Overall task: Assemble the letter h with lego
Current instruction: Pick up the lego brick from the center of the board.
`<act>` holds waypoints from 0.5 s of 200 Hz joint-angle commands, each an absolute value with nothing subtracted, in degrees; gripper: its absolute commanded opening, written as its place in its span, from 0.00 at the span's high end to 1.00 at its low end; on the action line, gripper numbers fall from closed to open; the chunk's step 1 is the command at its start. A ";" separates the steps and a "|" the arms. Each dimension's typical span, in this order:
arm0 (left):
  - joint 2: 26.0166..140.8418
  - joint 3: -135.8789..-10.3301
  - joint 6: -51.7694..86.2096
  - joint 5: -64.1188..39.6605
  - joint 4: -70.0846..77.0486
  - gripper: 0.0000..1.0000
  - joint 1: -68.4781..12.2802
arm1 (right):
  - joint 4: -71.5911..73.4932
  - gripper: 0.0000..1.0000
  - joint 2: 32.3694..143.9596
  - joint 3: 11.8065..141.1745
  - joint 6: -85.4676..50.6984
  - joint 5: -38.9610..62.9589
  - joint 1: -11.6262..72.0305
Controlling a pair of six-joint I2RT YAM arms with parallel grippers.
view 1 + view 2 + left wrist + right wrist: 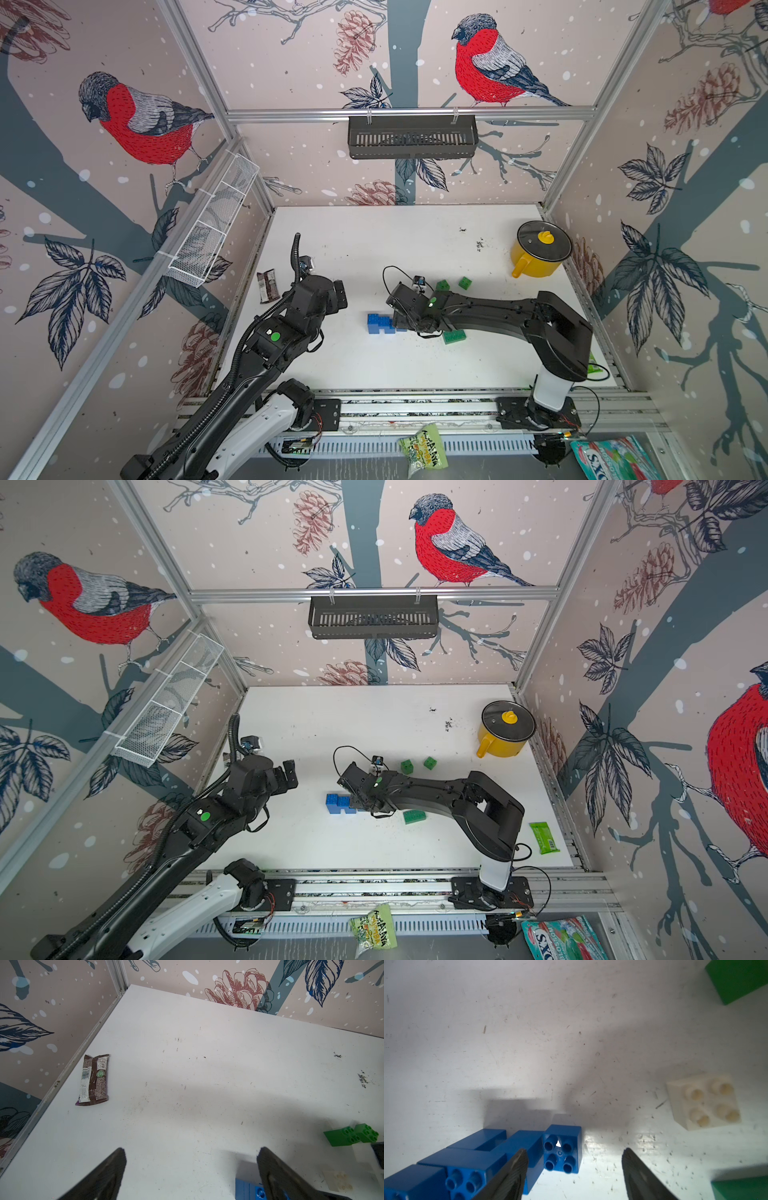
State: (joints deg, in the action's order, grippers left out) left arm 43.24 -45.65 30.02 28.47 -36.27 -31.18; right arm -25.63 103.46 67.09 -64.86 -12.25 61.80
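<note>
Right jaws part-open around a blue brick point(561, 1149) — no grip; left jaws wide, empty

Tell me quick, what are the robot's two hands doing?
Left gripper: open, empty.
Right gripper: open, blue brick between its jaws, not gripped.

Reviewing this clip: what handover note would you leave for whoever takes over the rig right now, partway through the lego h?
Left gripper: open, empty, touching nothing.
Right gripper: open, jaws either side of a small blue studded cube, not clamped on it.
Blue plastic brick cluster lies right by that cube. White studded brick, two green cubes and a long green brick lie loose nearby.
Done: some blue bricks grouped.
Left: complete the h.
</note>
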 commanded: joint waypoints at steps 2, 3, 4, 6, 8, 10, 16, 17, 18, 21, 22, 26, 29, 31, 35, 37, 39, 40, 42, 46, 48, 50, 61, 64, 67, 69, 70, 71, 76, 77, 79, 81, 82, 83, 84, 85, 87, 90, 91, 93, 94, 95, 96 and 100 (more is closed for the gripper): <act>42.98 -45.57 29.96 28.76 -34.28 0.01 -31.11 | -26.62 0.29 104.70 68.04 -63.21 -11.17 61.87; 43.02 -45.59 29.97 28.75 -34.28 0.02 -31.11 | -26.63 0.29 104.73 68.08 -63.16 -11.17 61.87; 43.00 -45.56 29.97 28.79 -34.28 0.02 -31.11 | -26.58 0.30 104.79 68.10 -63.09 -11.12 61.87; 43.01 -45.49 29.95 28.75 -34.28 0.02 -31.11 | -26.51 0.30 104.82 68.15 -62.95 -11.15 61.92; 42.99 -45.58 29.92 28.81 -34.30 0.01 -31.11 | -26.40 0.31 104.91 68.15 -62.80 -11.03 61.95; 42.96 -45.48 29.96 28.85 -34.28 0.01 -31.11 | -26.44 0.31 104.98 68.12 -62.70 -11.00 61.96; 42.97 -45.52 29.95 28.83 -34.28 0.02 -31.11 | -26.42 0.32 105.18 68.24 -62.57 -10.94 62.01; 42.98 -45.52 29.92 28.83 -34.28 0.01 -31.11 | -26.39 0.32 105.19 68.22 -62.53 -10.96 61.98; 42.93 -45.53 29.94 28.83 -34.28 0.01 -31.11 | -26.42 0.31 105.24 68.26 -62.51 -10.93 61.97; 42.91 -45.53 29.97 28.83 -34.28 0.02 -31.11 | -26.39 0.31 105.33 68.29 -62.48 -10.84 61.96; 42.90 -45.48 29.97 28.83 -34.28 0.02 -31.07 | -26.33 0.31 105.36 68.29 -62.49 -10.82 61.96; 42.90 -45.51 29.93 28.83 -34.28 0.02 -31.06 | -26.29 0.32 105.40 68.27 -62.28 -10.68 61.90; 42.95 -45.50 29.88 28.83 -34.28 0.02 -31.11 | -26.28 0.32 105.55 68.29 -62.23 -10.64 61.97; 42.95 -45.52 29.90 28.83 -34.26 0.02 -31.09 | -26.35 0.31 105.62 68.29 -62.18 -10.66 61.96; 42.91 -45.52 29.91 28.83 -34.23 0.02 -31.11 | -26.49 0.31 105.71 68.34 -62.21 -10.70 61.97; 42.96 -45.52 29.87 28.83 -34.20 0.01 -31.09 | -26.51 0.32 105.73 68.37 -62.22 -10.78 61.97; 42.97 -45.53 29.88 28.87 -34.24 0.01 -31.11 | -26.58 0.31 105.80 68.38 -62.27 -10.76 61.96; 42.98 -45.53 29.88 28.85 -34.21 0.02 -31.11 | -26.62 0.32 105.86 68.31 -62.19 -10.80 61.96; 42.91 -45.53 29.84 28.83 -34.22 0.02 -31.11 | -26.62 0.31 105.84 68.30 -62.21 -10.80 61.96; 42.96 -45.47 29.86 28.83 -34.20 0.02 -31.11 | -26.60 0.31 105.91 68.27 -62.10 -10.88 61.90; 42.97 -45.45 29.83 28.83 -34.21 0.02 -31.11 | -26.58 0.31 105.91 68.22 -62.09 -10.87 61.84; 42.98 -45.51 29.87 28.83 -34.26 0.01 -31.11 | -26.55 0.31 105.95 68.14 -62.02 -10.87 61.87; 42.99 -45.51 29.88 28.81 -34.20 0.01 -31.11 | -26.71 0.32 106.16 68.28 -61.76 -10.82 61.85; 43.05 -45.53 29.86 28.83 -34.19 0.02 -31.07 | -26.71 0.32 106.31 68.29 -61.66 -10.81 61.87; 43.06 -45.49 29.83 28.76 -34.19 0.02 -31.06 | -26.78 0.32 106.41 68.46 -61.57 -10.80 61.87; 43.09 -45.50 29.85 28.75 -34.19 0.01 -31.10 | -26.87 0.32 106.49 68.53 -61.54 -10.74 61.87; 43.08 -45.47 29.86 28.79 -34.19 0.02 -31.11 | -26.92 0.33 106.51 68.54 -61.53 -10.78 61.87; 43.12 -45.50 29.87 28.81 -34.23 0.02 -31.11 | -26.95 0.33 106.60 68.64 -61.53 -10.75 61.87; 43.10 -45.50 29.84 28.78 -34.23 0.01 -31.09 | -27.26 0.33 106.87 69.00 -61.36 -10.79 61.87; 43.12 -45.51 29.86 28.81 -34.21 0.02 -31.10 | -27.25 0.33 106.91 69.04 -61.35 -10.75 61.87; 43.08 -45.46 29.81 28.76 -34.20 0.02 -31.11 | -27.38 0.33 107.13 69.18 -61.28 -10.77 61.92; 43.09 -45.47 29.80 28.74 -34.19 0.02 -31.09 | -27.46 0.33 107.25 69.35 -61.22 -10.78 61.95; 43.08 -45.45 29.80 28.74 -34.19 0.01 -31.10 | -27.53 0.33 107.37 69.39 -61.15 -10.75 61.96; 43.12 -45.49 29.80 28.74 -34.19 0.02 -31.11 | -27.61 0.33 107.43 69.41 -61.12 -10.78 61.96; 43.14 -45.51 29.80 28.74 -34.23 0.01 -31.11 | -27.69 0.33 107.46 69.51 -61.10 -10.75 61.96; 43.14 -45.52 29.84 28.78 -34.21 0.01 -31.11 | -27.78 0.33 107.52 69.56 -61.05 -10.74 61.92; 43.15 -45.53 29.76 28.75 -34.22 0.01 -31.07 | -27.93 0.33 107.70 69.77 -60.97 -10.79 62.00; 43.15 -45.52 29.75 28.76 -34.21 0.02 -31.10 | -28.13 0.33 107.87 70.00 -60.79 -10.83 62.01; 43.15 -45.52 29.77 28.75 -34.20 0.02 -31.11 | -28.17 0.33 107.99 70.03 -60.81 -10.82 62.03; 43.20 -45.50 29.72 28.72 -34.19 0.02 -31.11 | -28.38 0.33 108.05 70.22 -60.75 -10.88 62.09; 43.18 -45.52 29.72 28.69 -34.19 0.02 -31.11 | -28.43 0.33 108.08 70.31 -60.79 -10.89 62.11; 43.12 -45.52 29.75 28.67 -34.19 0.01 -31.11 | -28.45 0.33 108.18 70.36 -60.76 -10.89 62.13; 43.09 -45.48 29.77 28.66 -34.19 0.01 -31.07 | -28.51 0.33 108.23 70.38 -60.75 -10.90 62.09; 43.13 -45.44 29.75 28.65 -34.19 0.01 -31.10 | -28.79 0.33 108.40 70.60 -60.73 -10.98 62.08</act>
State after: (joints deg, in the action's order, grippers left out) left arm 43.18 -45.56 29.98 28.47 -36.27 -31.18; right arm -26.46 107.37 69.19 -61.87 -10.76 61.87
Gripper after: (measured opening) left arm 0.984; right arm 0.669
